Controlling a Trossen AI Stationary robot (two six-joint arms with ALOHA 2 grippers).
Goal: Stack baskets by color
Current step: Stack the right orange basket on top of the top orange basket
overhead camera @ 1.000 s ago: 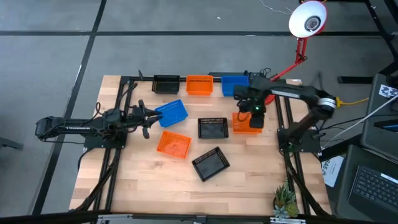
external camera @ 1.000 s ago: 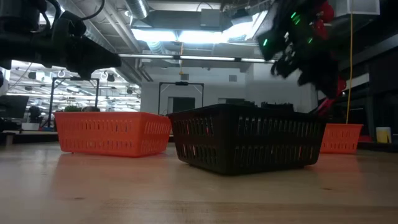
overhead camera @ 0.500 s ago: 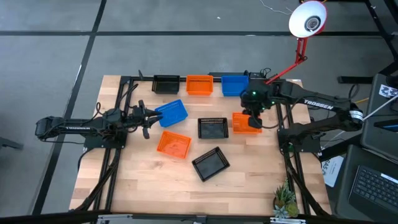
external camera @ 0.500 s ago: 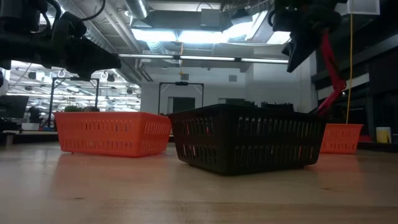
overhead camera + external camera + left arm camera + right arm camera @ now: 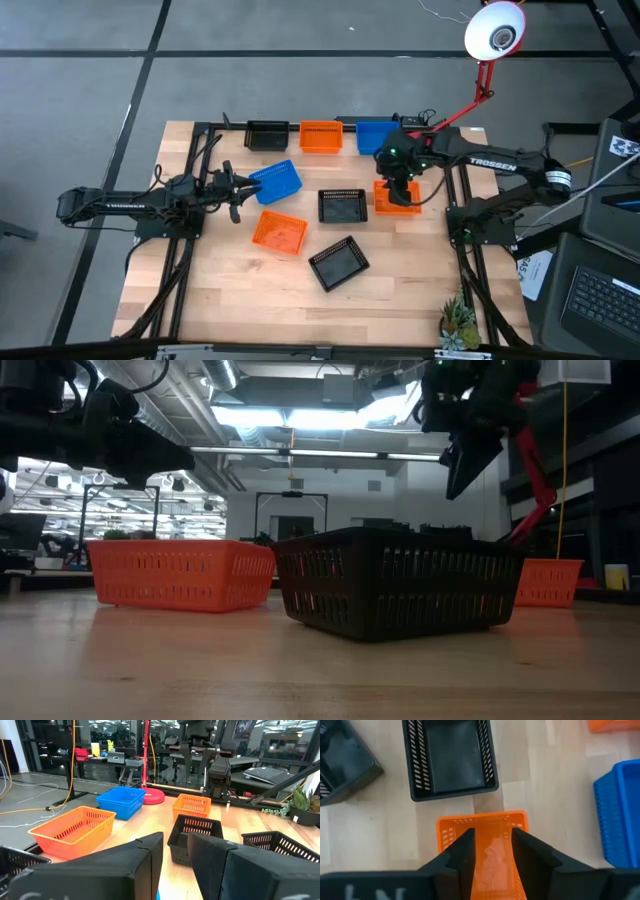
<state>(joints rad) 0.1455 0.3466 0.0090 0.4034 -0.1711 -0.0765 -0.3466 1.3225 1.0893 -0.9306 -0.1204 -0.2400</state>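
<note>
My right gripper (image 5: pixel 398 183) hangs open, pointing steeply down over an orange basket (image 5: pixel 482 826) that sits on the table at the right; its fingers stand above the basket (image 5: pixel 397 198), clear of it in the low view (image 5: pixel 462 462). Beside that basket lies a black basket (image 5: pixel 342 205). Nearer are a second orange basket (image 5: pixel 279 232) and another black one (image 5: pixel 338 263). A black (image 5: pixel 265 134), an orange (image 5: pixel 320 136) and a blue basket (image 5: pixel 376 136) line the far edge. My left gripper (image 5: pixel 238 192) waits open and level at the left, next to a blue basket (image 5: pixel 277 181).
A red lamp arm (image 5: pixel 470 105) with a white shade (image 5: pixel 495 30) rises from the far right corner, and its round base (image 5: pixel 152 796) stands by the far blue basket. A small plant (image 5: pixel 458 322) sits at the near right corner. Bare wood lies along the near edge.
My right gripper has risen a little, shifted slightly toward the table's left and tipped from a shallow slant to pointing steeply down over the right orange basket. The baskets have stayed where they were.
</note>
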